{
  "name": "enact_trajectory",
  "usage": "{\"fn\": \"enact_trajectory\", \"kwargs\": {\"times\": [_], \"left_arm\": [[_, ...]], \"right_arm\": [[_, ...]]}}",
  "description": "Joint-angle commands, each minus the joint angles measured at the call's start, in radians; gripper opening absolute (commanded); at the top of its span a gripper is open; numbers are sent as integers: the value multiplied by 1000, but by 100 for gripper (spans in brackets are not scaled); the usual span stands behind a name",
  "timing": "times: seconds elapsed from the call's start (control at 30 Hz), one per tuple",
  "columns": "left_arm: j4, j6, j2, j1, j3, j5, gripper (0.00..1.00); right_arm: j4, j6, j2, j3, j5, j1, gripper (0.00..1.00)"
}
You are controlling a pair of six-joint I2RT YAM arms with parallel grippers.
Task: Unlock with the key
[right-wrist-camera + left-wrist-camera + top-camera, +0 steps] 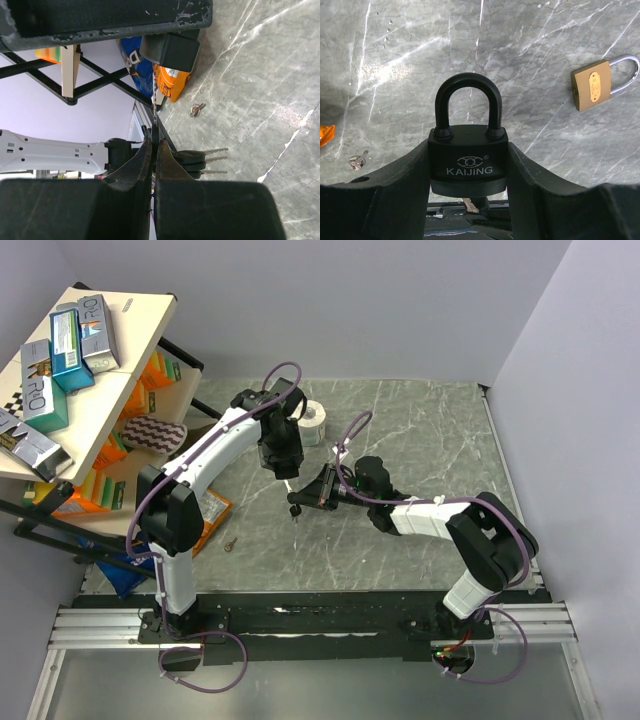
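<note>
My left gripper (468,152) is shut on a black padlock (468,165) marked KAIJING and holds it above the table with its shackle closed. In the top view the left gripper (281,465) hangs over the table's middle. My right gripper (154,144) is shut on the black head of one key, whose silver blade (155,102) points up at the padlock's underside (170,50). The rest of the key bunch (200,160) hangs beside the fingers. The blade tip (469,203) shows right under the padlock; I cannot tell how deep it sits. The right gripper (318,490) is close to the left one.
A brass padlock (592,86) lies on the marble table. A small loose key (230,543) lies near the left arm, also in the right wrist view (197,109). A white tape roll (313,421) stands at the back. A folding table (120,370) with boxes and snack bags stands left.
</note>
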Motion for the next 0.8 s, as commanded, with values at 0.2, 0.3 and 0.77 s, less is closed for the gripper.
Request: {"fn": "enact_trajectory", "kwargs": {"times": [0.2,0.3,0.77], "left_arm": [[15,4,-45,-2,16,12,1],[16,4,-48,-2,12,12,1],[21,3,-40,-2,9,21,1]], "right_arm": [[48,0,4,32,7,-14,0],[56,3,5,24,10,-24,0],[54,-8,28,44,8,-39,0]]}}
